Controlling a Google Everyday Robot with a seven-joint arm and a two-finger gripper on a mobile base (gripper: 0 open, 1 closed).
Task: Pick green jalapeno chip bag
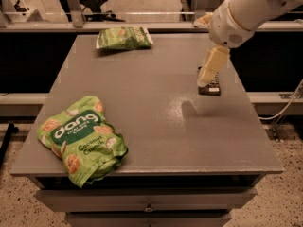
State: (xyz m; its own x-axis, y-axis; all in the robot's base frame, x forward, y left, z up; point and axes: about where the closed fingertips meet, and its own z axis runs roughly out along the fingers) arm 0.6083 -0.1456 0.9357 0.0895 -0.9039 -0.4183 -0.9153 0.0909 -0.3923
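Note:
The green jalapeno chip bag (pixel 124 38) lies flat a little left of the middle of the grey table (pixel 156 122), near its back edge. My gripper (pixel 206 77) hangs over the table's right side, well to the right of the bag and nearer to me. It hovers well above the table, in my view in front of a small dark brown bar wrapper (pixel 211 86) and partly hides it. The white arm (pixel 246 11) comes in from the upper right.
A larger bright-green "dang Coconut Crunch" bag (pixel 83 138) lies at the near left corner, overhanging the front edge. Drawers sit under the table front. A rail and chair legs stand behind the table.

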